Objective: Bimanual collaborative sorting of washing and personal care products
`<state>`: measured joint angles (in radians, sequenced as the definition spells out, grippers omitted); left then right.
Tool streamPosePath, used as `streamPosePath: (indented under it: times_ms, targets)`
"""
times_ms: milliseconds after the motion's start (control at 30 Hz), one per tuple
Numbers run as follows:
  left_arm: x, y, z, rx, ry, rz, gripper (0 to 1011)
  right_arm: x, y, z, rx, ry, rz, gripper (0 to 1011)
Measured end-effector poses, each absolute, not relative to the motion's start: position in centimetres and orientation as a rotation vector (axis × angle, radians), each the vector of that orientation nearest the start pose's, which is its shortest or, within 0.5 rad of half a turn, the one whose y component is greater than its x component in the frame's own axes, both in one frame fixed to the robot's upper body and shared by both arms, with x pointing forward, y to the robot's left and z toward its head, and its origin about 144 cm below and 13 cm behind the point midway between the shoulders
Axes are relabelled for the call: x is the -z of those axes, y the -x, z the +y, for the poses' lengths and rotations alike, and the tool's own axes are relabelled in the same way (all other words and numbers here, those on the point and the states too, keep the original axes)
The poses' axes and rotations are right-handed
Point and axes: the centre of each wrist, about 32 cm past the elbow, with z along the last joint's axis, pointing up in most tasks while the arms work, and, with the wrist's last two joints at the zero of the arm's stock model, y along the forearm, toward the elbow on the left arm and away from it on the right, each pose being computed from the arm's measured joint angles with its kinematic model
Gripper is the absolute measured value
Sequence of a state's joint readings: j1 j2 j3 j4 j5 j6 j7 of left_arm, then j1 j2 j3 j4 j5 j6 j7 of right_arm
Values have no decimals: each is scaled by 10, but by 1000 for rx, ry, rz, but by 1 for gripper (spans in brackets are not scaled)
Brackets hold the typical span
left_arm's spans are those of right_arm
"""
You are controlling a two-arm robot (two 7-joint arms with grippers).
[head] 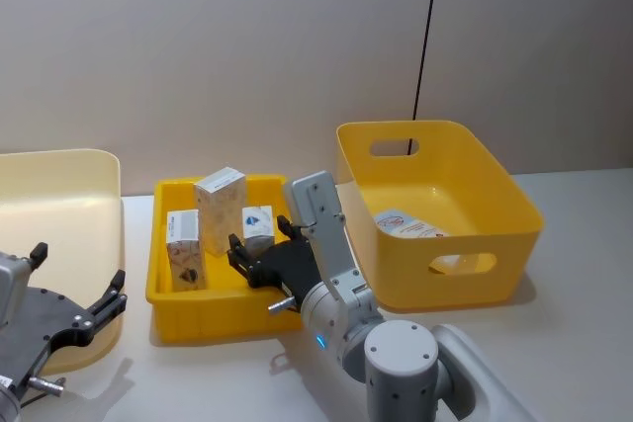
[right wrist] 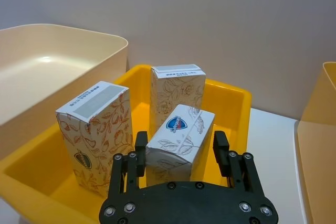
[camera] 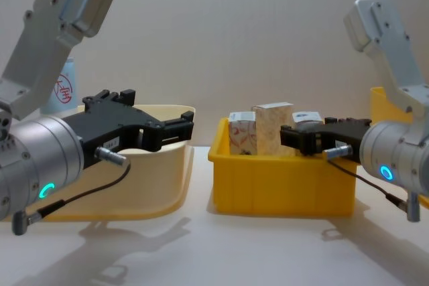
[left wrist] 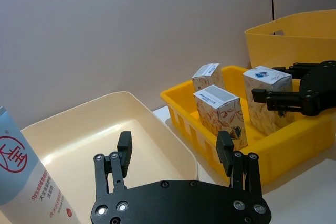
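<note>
Bins sit on the counter [head: 574,343]: a cream tub [head: 59,205], a deep yellow bin [head: 435,210], a shallow yellow tray [head: 188,308] holding three cartons. Right tool [right wrist: 181,153] straddles the nearest carton [right wrist: 181,140], fingers apart. Left tool [left wrist: 176,153] hangs spread over the tub, beside a blue tube [left wrist: 23,182].

left gripper [left wrist: 176,153] | we hold it low at our left, fingers spread || right gripper [right wrist: 181,148] | we reach forward, fingers apart
</note>
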<state>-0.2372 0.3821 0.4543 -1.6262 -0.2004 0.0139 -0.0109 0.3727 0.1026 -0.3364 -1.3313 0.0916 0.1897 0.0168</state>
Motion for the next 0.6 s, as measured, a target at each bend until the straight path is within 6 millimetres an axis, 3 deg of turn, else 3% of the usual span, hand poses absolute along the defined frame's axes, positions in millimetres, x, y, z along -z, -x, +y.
streamPosePath:
  times_ms: [67, 100, 300, 367, 600]
  targets:
    - [-1204, -492, 198, -1124, -61, -268, 1000, -1191, -549, -161, 1269, 168, -35, 791]
    - [-1204, -492, 198, -1124, -61, -268, 1000, -1191, -549, -161, 1273, 168, -37, 715]
    - [-1204, -492, 198, -1124, -61, -268, 1000, -1191, -549, -160, 1279, 168, -40, 559]
    - [-1204, -492, 198, -1124, -61, -267, 1000, -1191, -549, -160, 1281, 168, -41, 454]
    - [-1204, -492, 198, -1124, -61, -268, 999, -1191, -549, -161, 1283, 166, -42, 402]
